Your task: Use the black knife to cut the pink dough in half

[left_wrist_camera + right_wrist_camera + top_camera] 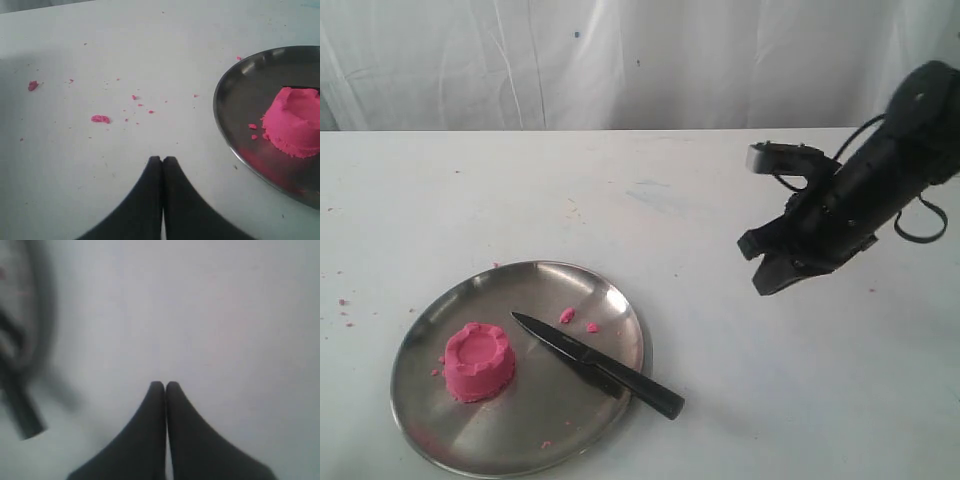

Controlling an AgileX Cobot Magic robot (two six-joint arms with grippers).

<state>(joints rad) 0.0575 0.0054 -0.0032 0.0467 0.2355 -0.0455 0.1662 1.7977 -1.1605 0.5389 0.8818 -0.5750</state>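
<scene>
The pink dough (478,362) sits whole and uncut on the steel plate (435,425). The black knife (595,364) lies just beside it, handle overhanging the plate's rim, so the step in hand looks like fetching the knife. The right gripper (161,386) hangs above the table well apart from the plate, tilted down toward it, jaws pressed together on nothing, and would need to spread them to take the handle; the left gripper (162,159), likewise closed and empty, hovers just beside the plate.

Lab-like test setup, plain white table (720,200), white curtain backdrop (620,60)
</scene>
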